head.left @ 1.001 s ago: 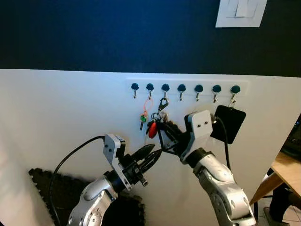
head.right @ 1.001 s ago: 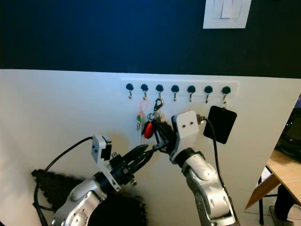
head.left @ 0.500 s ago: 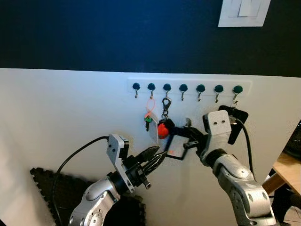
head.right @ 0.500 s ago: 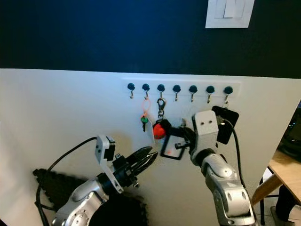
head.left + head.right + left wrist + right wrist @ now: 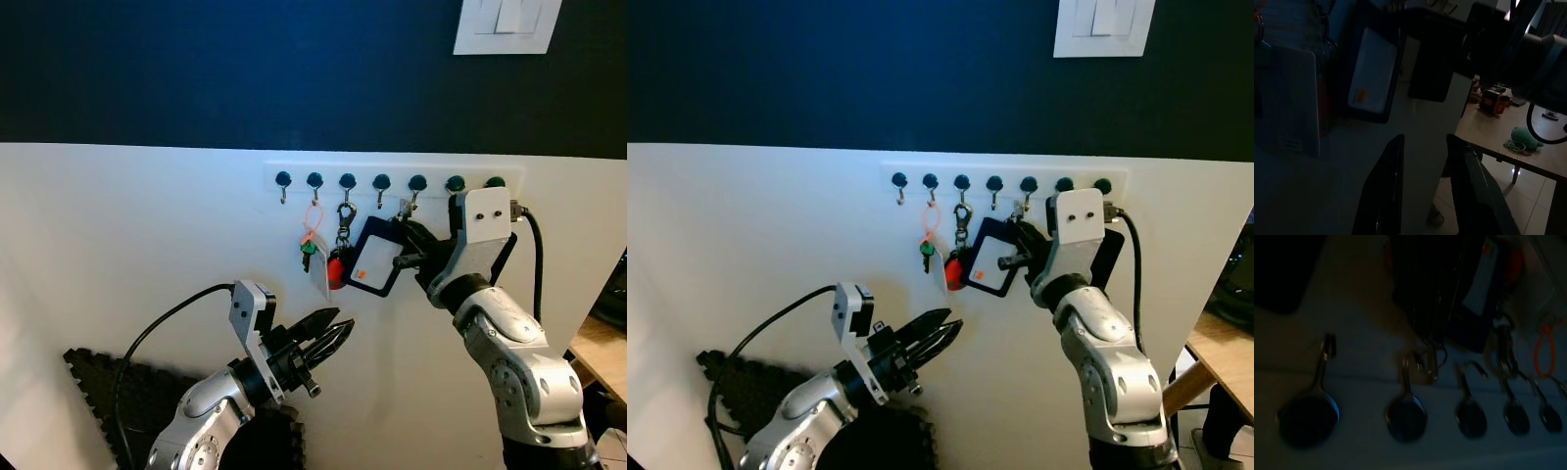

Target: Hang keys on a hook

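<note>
A white rail of several blue-knobbed hooks [image 5: 380, 182] runs along the wall. An orange loop with a green key [image 5: 310, 235] hangs on the second hook. A carabiner with a red fob [image 5: 340, 264] hangs on the third. My right gripper [image 5: 405, 253] is shut on a key bunch with a black card holder [image 5: 370, 266], held up just under the fifth hook [image 5: 415, 188]. In the right wrist view the bunch's metal ring [image 5: 1431, 363] sits beside a hook [image 5: 1408, 377]. My left gripper [image 5: 331, 338] is low and left of the bunch, open, holding nothing.
A white light switch [image 5: 505, 24] sits on the dark upper wall. A black tag [image 5: 1112, 253] on the last hook is mostly hidden behind my right wrist. A black foam mat [image 5: 98, 392] lies low on the left. A wooden table [image 5: 1498, 132] stands to the right.
My right gripper has swung up and to the right with the card holder bunch, from under the third hook to the fifth. The left gripper has shifted slightly right.
</note>
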`<state>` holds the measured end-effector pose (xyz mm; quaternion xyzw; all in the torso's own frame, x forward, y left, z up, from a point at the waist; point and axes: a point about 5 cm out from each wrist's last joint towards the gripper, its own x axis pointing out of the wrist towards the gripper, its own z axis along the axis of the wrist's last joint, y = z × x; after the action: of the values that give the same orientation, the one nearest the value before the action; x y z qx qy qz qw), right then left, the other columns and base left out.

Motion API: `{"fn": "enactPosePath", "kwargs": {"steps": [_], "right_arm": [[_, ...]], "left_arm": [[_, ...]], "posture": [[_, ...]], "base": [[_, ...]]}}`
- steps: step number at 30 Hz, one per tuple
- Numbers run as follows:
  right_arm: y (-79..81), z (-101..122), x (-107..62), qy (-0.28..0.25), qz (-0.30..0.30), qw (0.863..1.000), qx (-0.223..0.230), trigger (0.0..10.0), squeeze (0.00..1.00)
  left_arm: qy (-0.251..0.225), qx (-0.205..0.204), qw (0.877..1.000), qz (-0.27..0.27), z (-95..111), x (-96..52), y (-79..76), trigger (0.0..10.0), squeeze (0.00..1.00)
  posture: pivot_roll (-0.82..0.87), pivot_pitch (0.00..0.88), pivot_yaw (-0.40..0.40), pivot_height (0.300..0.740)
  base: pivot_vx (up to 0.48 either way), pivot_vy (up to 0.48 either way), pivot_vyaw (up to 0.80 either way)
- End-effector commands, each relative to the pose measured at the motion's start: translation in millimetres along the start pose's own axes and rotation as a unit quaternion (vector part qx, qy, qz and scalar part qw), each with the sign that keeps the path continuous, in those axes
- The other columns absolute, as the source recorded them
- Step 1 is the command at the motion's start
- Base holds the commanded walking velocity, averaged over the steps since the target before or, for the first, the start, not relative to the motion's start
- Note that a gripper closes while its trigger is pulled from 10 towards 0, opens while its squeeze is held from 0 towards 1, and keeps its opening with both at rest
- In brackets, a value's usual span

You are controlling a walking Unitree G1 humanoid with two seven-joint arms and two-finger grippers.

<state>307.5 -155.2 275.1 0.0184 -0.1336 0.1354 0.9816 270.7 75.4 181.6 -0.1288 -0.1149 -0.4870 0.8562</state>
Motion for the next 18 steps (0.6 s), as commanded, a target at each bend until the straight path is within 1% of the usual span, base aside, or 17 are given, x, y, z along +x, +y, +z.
{"fn": "enactPosePath", "kwargs": {"steps": [1, 7, 11, 18], "right_arm": [[-0.7, 15.6, 0.6, -0.037, -0.001, 0.999, 0.005, 10.0, 0.00], [-4.1, 20.5, 1.4, -0.045, -0.008, 0.999, 0.010, 10.0, 0.00], [-10.2, 23.0, 0.2, -0.048, -0.023, 0.999, 0.009, 10.0, 0.00], [-21.3, 29.0, -2.6, -0.062, -0.048, 0.997, 0.005, 10.0, 0.00]], "left_arm": [[0.015, 0.012, 1.000, -0.005, 0.0, -2.0, -1.2, 10.0, 0.00], [0.018, 0.015, 1.000, -0.006, -0.4, -2.7, -1.5, 10.0, 0.00], [0.027, 0.021, 0.999, -0.006, -2.6, -4.0, -1.0, 10.0, 0.00], [0.027, 0.021, 0.999, -0.007, -1.3, -4.7, -0.5, 10.0, 0.00]], "posture": [[0.04, 0.039, 0.045, 0.740], [0.05, 0.040, 0.044, 0.740], [0.05, 0.042, 0.047, 0.740], [0.05, 0.045, 0.050, 0.740]], "base": [[0.000, 0.000, 0.00], [0.000, 0.000, 0.00], [0.000, 0.000, 0.00], [0.000, 0.000, 0.00]]}}
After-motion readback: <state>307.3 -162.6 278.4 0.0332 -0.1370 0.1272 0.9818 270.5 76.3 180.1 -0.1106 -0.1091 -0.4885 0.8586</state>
